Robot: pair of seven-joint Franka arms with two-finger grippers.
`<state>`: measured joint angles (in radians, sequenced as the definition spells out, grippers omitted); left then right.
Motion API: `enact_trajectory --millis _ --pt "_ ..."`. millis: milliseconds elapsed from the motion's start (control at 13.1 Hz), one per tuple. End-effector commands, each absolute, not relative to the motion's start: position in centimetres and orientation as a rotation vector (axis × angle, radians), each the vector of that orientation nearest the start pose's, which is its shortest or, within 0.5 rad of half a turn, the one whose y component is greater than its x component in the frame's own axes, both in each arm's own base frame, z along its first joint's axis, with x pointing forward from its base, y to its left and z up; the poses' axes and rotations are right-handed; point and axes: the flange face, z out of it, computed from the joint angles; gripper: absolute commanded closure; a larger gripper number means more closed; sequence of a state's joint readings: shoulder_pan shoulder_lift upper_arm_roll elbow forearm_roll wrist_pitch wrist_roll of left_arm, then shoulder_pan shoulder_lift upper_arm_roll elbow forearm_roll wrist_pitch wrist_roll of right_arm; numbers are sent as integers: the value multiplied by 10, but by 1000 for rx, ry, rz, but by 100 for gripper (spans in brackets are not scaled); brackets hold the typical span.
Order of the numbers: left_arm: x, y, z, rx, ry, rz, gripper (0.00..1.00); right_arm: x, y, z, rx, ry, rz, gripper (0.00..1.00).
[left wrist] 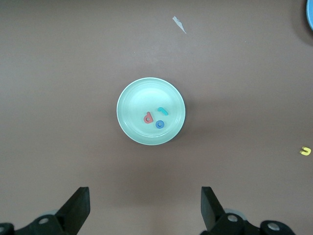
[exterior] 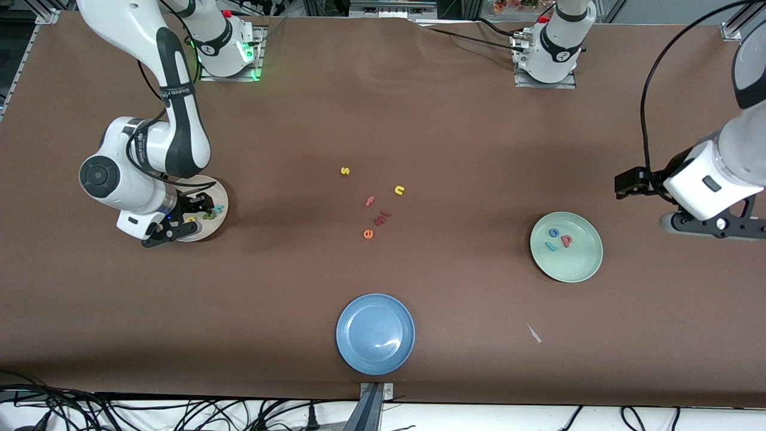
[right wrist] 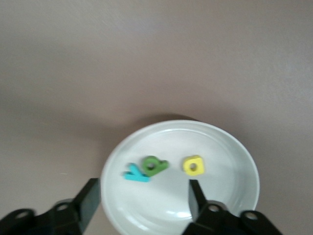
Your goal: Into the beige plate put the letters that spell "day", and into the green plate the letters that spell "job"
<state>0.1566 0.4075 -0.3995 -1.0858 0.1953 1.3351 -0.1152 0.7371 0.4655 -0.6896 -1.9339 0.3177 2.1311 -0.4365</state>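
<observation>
Now I hold the right gripper [right wrist: 142,196] open over the beige plate [right wrist: 230,147], where d [right wrist: 155,165], y [right wrist: 135,175] and a [right wrist: 193,165] lie released; j, o, b sit in the green plate [left wrist: 128,105], in front of the open, waiting left gripper [left wrist: 145,208].

Even, bright overhead light washed the brown table [exterior: 383,120] in the front view, with soft shadows pooling beside the right arm [exterior: 173,114] and under the plates. A small white glint sat on the blue plate [exterior: 375,333], and a green indicator glowed at the right arm's base. The left wrist view was crisp and evenly lit, with a dim shadow band near its fingers [left wrist: 78,208]. The right wrist view ran soft and hazy, its fingers [right wrist: 90,198] blurred, and a pale sheen lay on the beige plate [right wrist: 230,186].
</observation>
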Motion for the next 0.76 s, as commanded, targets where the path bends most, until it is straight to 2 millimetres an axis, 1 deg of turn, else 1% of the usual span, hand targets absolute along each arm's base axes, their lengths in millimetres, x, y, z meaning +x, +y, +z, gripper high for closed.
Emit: enact_trajectory --millis 0,76,153,229,305,381,458,534,610,687 --pt "606 -53 609 -3119 -25 118 0 623 103 308 -3132 -380 350 0" --pt "594 -49 605 -3135 -46 119 0 628 114 314 -3138 -366 380 0" --pt "581 -46 598 -3152 -70 102 0 632 121 318 -3148 -386 390 0" --pt "567 -41 596 -3166 -78 14 0 633 128 319 -3164 -421 416 0" --pt "553 -50 595 -3159 -51 -36 0 635 130 322 -3189 -458 432 0" --pt "548 -56 598 -3157 -36 -41 0 634 132 321 -3192 -455 438 0" --pt "547 -58 600 -3156 -33 -36 0 633 134 322 -3189 -458 442 0" --pt "543 -55 597 -3153 -40 21 0 630 140 325 -3181 -477 453 0" --pt "541 -52 595 -3163 -46 57 0 627 147 333 -3165 -475 448 0" --pt "542 -52 595 -3161 -68 65 0 630 125 350 -3181 -493 435 0"
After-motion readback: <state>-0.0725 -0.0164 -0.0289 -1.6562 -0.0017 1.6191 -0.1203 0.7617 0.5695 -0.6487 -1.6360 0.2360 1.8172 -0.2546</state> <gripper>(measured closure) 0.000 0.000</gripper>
